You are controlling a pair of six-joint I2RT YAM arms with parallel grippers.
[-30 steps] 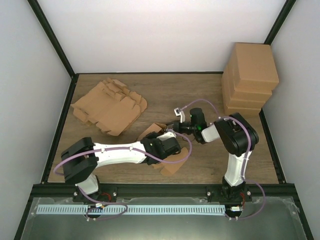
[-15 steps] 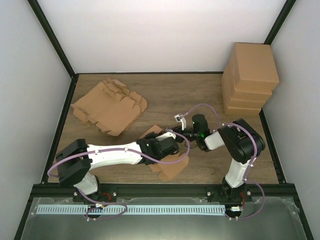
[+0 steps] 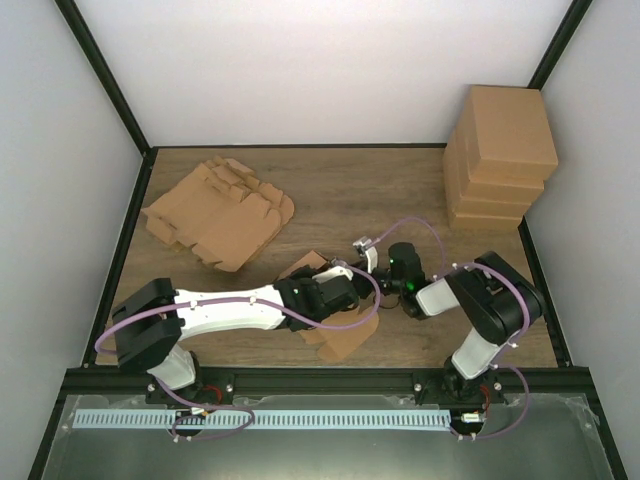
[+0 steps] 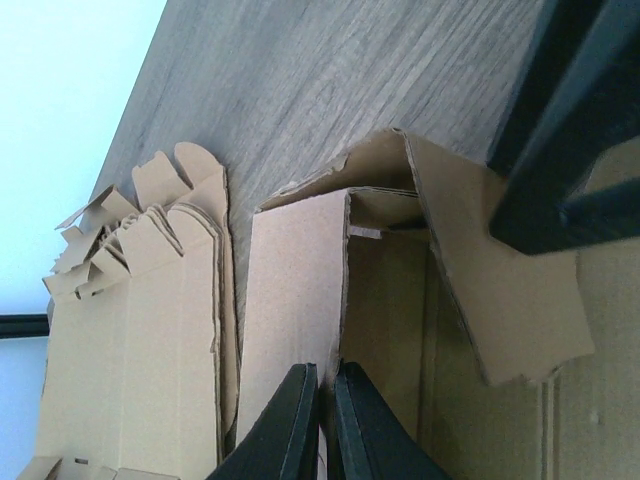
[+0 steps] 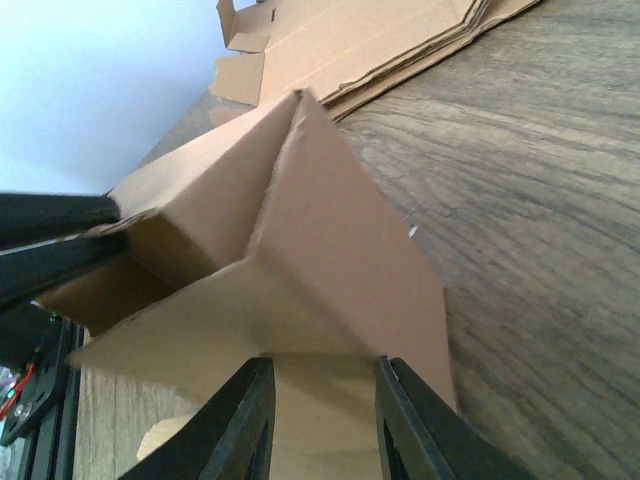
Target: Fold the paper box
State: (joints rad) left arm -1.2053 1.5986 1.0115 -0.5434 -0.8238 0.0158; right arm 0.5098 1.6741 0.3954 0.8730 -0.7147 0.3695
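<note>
The half-folded brown paper box (image 3: 343, 336) lies on the table in front of the arms. My left gripper (image 3: 346, 283) is shut on the thin edge of one upright wall of the paper box (image 4: 295, 290); its jaws (image 4: 325, 375) pinch that cardboard. My right gripper (image 3: 378, 276) sits just right of the box. In the right wrist view this gripper (image 5: 322, 380) is open, its fingers (image 5: 248, 405) apart over a raised flap of the paper box (image 5: 330, 250), not gripping it. The left fingers (image 5: 50, 232) show at that view's left edge.
A stack of flat, unfolded box blanks (image 3: 220, 212) lies at the back left, also visible as the flat blanks (image 4: 140, 330) in the left wrist view. A pile of finished boxes (image 3: 500, 155) stands at the back right corner. Black frame rails border the table.
My right gripper has opened and let go of the flap, and the right arm has drawn back toward the near right. The left gripper keeps its pinch on the wall.
</note>
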